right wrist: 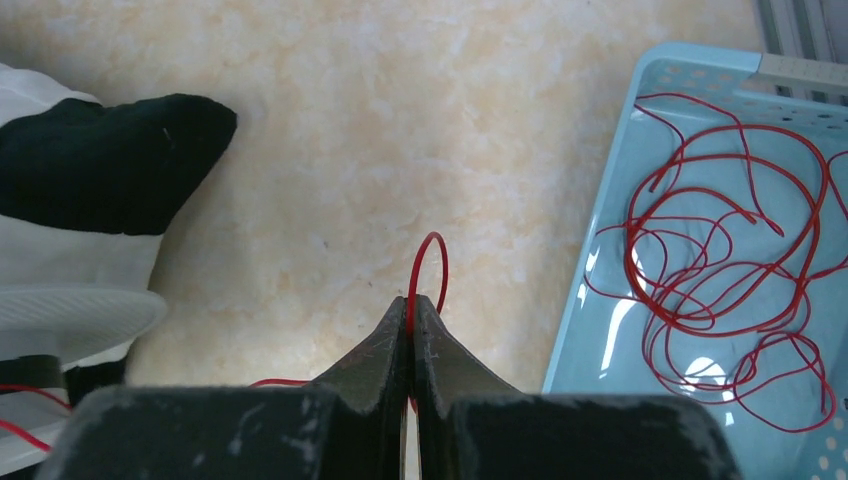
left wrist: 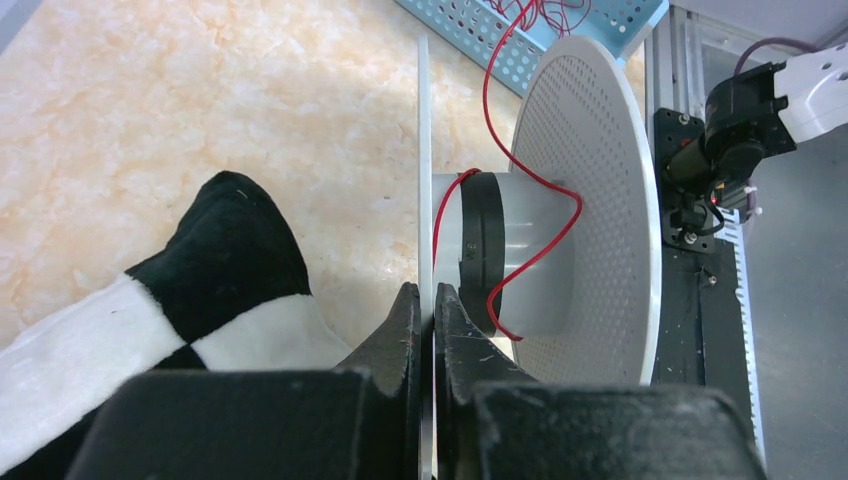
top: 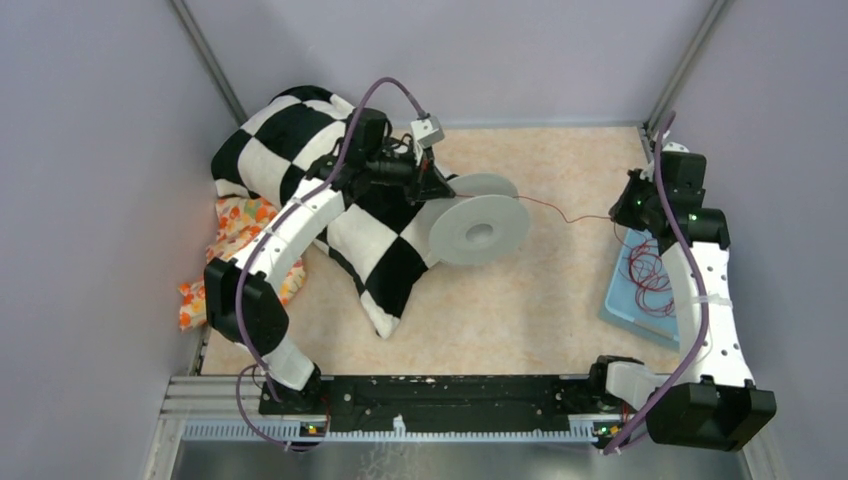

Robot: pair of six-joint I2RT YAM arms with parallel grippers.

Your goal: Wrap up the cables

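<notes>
left pincer (left wrist: pixel 427 300): clenched on the thin rim of the spool's near flange. It holds the spool (top: pixel 500 215) up on edge with the hub facing sideways, so the wire can reach the hub.
right pincer (right wrist: pixel 411 315): clenched on the cable (right wrist: pixel 432 236), with a small loop poking past the tips. The grip lifts the strand off the counter (top: pixel 520 300) and lets this arm feed it.
cable location: one strand runs from the hub across to the right pincer, slightly kinked. Roughly one turn sits on the hub beside a black band. The rest is a loose tangle in the blue tray (right wrist: pixel 690 60) by the right arm.
clutter: a checkered cushion (top: pixel 290 130) lies under the left arm, with orange cloth (top: pixel 240 225) to its left. Neither touches the wire.
stage: looks early, since most of the wire is in the tray.
next move needs: probably light tension on the strand while it is guided between the flanges.
risk: the wire could slip over the flange edge, or the tray tangle could snag.
</notes>
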